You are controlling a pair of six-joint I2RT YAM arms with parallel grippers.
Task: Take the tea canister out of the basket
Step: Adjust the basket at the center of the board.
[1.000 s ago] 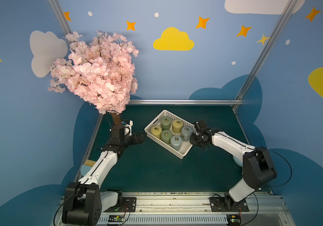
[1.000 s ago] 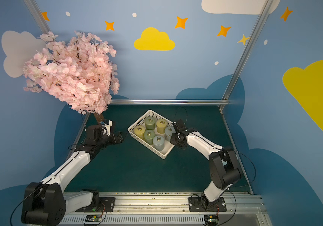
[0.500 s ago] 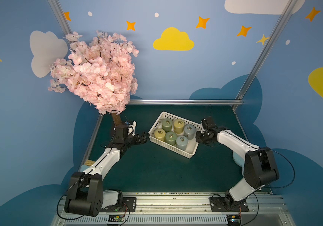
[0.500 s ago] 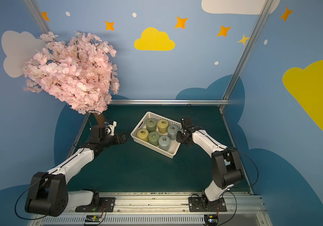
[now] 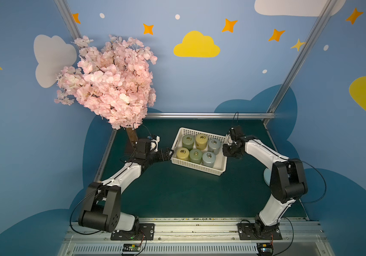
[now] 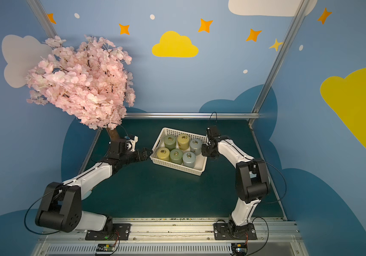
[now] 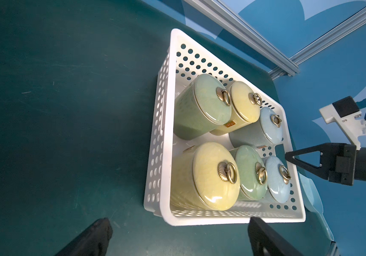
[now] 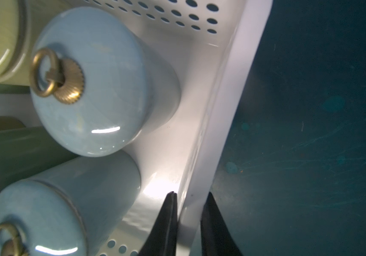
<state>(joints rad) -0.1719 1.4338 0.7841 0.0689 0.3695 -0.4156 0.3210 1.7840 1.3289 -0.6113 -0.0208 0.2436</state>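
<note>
Right claw point(image 8: 189, 197) pinched shut on the basket point(image 5: 197, 169) end wall, one finger inside, one outside, probably to turn the basket straight. Left claw point(image 5: 170, 153) gaped wide, empty, just beside the opposite end. All six tea canisters point(image 5: 195, 155) sat upright inside the basket on the counter point(image 5: 177, 195), none lifted out yet.

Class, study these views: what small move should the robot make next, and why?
Probably keep turning the basket with the right end effector until it sits straight, the open left one staying by its end. The right end effector is shut on the opposite wall, apparently turning the basket straight, and all six canisters sit inside.
</note>
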